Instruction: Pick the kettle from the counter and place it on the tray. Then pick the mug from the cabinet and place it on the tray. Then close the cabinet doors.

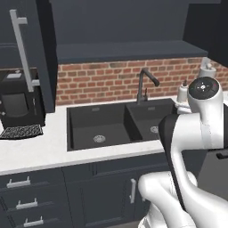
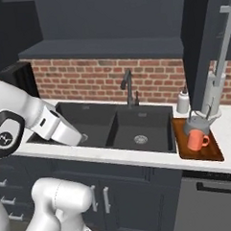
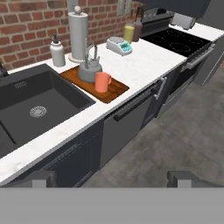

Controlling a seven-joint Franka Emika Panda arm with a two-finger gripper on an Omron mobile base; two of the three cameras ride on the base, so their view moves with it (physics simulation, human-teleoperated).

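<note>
The grey kettle (image 3: 89,70) and the orange-red mug (image 3: 103,82) stand side by side on the brown wooden tray (image 3: 114,92), on the white counter (image 3: 140,65) right of the sink. In the right base view the kettle (image 2: 197,123) sits behind the mug (image 2: 197,141) on the tray (image 2: 213,152). My gripper (image 3: 111,178) is open with nothing between its fingertips (image 3: 41,177). It hangs in front of the counter, well back from the tray. The cabinet (image 1: 124,49) stands open, with its left door (image 1: 31,53) and right door (image 2: 205,45) swung out.
A black double sink (image 1: 120,124) with a faucet (image 1: 144,84) lies mid-counter. A coffee machine (image 1: 18,104) stands at left. Behind the tray are a paper-towel roll (image 3: 78,35), soap bottle (image 3: 57,51), scale (image 3: 119,46) and two bottles (image 3: 132,31). A stove (image 3: 177,41) lies at far right.
</note>
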